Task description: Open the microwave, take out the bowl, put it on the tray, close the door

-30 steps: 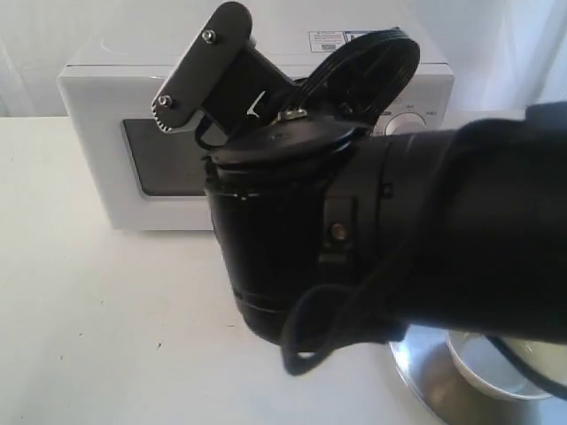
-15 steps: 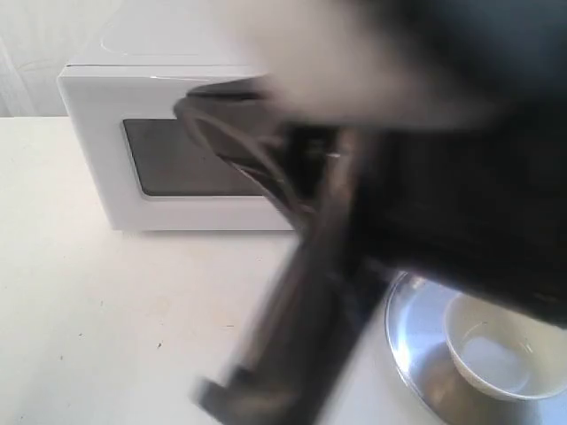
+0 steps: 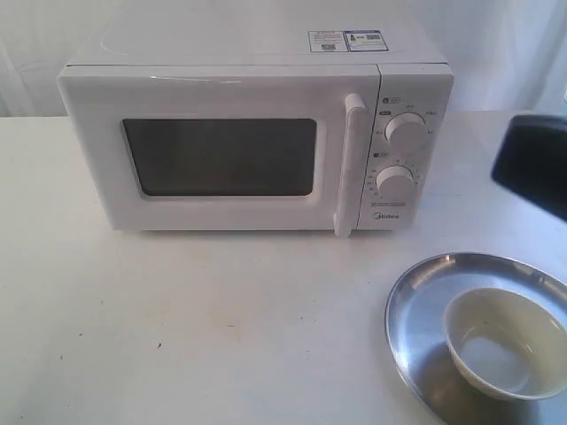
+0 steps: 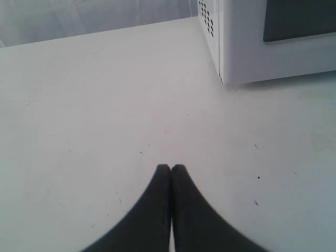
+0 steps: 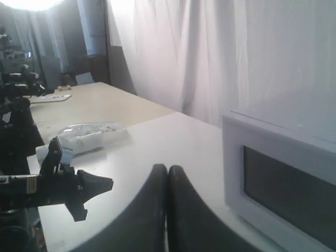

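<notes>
Microwave (image 3: 407, 88): door (image 3: 221, 93) shut. My left gripper (image 4: 171, 169), fingers together, hangs over the table (image 4: 79, 105) beside it. Bowl (image 3: 500, 341) sits in the tray (image 3: 416, 301), front right. My right arm (image 3: 532, 164) has just swung clear; right gripper (image 5: 167, 169) pressed together, empty. Task looks complete.

Microwave (image 3: 255, 53), white: one. Door (image 3: 221, 96): one, fitted with one dark window (image 3: 221, 158) and one vertical bar handle (image 3: 348, 164). Round dials: two, an upper dial (image 3: 405, 129) and a lower dial (image 3: 394, 181). Stickers on the microwave's top: two, a white sticker (image 3: 326, 41) and a blue-green sticker (image 3: 366, 39). Tray (image 3: 425, 292), silver: one. Bowl (image 3: 500, 341), white: one. Grippers: two, the left gripper (image 4: 171, 168) and the right gripper (image 5: 167, 168), two black fingers apiece. Tables: two, a white table (image 3: 177, 319) and a tan table (image 5: 94, 102) seen in the right wrist view.
</notes>
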`<action>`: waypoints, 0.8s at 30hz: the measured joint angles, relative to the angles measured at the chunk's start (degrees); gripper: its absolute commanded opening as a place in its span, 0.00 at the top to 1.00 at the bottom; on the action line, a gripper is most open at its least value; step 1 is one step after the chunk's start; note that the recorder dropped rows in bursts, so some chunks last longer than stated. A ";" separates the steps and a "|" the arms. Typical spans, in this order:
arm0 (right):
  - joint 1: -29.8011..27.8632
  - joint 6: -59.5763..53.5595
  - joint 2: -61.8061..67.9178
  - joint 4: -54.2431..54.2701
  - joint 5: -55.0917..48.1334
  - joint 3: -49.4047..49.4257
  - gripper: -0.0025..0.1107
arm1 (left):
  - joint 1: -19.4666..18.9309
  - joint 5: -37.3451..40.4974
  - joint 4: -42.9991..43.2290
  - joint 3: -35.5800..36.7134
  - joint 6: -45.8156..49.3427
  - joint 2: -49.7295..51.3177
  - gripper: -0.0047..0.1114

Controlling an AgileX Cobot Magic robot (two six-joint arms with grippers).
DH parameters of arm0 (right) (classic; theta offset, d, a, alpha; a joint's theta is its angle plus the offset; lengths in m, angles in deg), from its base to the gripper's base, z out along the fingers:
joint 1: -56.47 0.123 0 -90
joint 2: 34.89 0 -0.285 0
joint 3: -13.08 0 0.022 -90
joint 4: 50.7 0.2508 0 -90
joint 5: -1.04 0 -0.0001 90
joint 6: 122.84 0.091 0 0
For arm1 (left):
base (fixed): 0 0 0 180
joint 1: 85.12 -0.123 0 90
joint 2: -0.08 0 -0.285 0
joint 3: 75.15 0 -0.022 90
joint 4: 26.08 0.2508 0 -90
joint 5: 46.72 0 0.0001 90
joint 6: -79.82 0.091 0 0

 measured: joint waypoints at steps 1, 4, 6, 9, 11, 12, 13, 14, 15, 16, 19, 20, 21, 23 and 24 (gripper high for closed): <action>0.00 -0.25 -1.25 0.29 -1.32 0.00 0.98 | 0.00 0.00 0.00 0.00 0.00 0.00 0.96; 0.00 -0.35 -3.20 0.55 -7.89 1.02 0.98 | 0.00 0.00 0.00 0.00 0.00 0.00 0.96; 0.00 -0.47 -3.45 -0.07 -11.75 2.33 0.98 | 0.00 0.00 0.00 0.00 0.00 0.00 0.96; 0.00 -0.47 -3.83 -3.79 -16.08 6.27 0.98 | 0.00 0.00 0.00 0.00 0.00 0.00 0.96; -1.49 0.32 -5.21 -7.32 -15.58 9.33 0.98 | 0.00 0.00 0.00 0.00 0.00 0.00 0.96; -2.90 1.32 -6.25 -9.25 -14.78 10.85 0.98 | 0.00 0.00 0.00 0.00 0.00 0.00 0.96; -4.67 2.85 -7.57 -10.96 -13.91 12.32 0.98 | 0.00 0.00 0.00 0.00 0.00 0.00 0.96; -6.32 4.13 -8.80 -12.07 -13.23 13.43 0.98 | 0.00 0.00 0.00 0.00 0.00 0.00 0.96; -8.71 5.65 -10.52 -13.10 -12.29 14.74 0.98 | 0.00 0.00 0.00 0.00 0.00 0.00 0.96; -11.37 6.81 -12.41 -13.80 -11.35 15.99 0.98 | 0.00 0.00 0.00 0.00 0.00 0.00 0.96; -20.06 8.57 -18.73 -14.62 -7.37 19.49 0.98 | 0.00 0.00 0.00 0.00 0.00 0.00 0.96; -23.44 8.92 -20.48 -14.62 -5.75 20.74 0.98 | 0.00 0.00 0.00 0.00 0.00 0.00 0.96; -26.75 9.07 -22.44 -14.79 -3.77 21.95 0.98 | 0.00 0.00 0.00 0.00 0.00 0.00 0.96; -32.51 9.28 -24.33 -14.83 -0.09 23.85 0.98 | 0.00 0.00 0.00 0.00 0.00 0.00 0.96; -35.54 9.32 -24.62 -14.88 1.64 24.80 0.98 | 0.00 0.00 0.00 0.00 0.00 0.00 0.96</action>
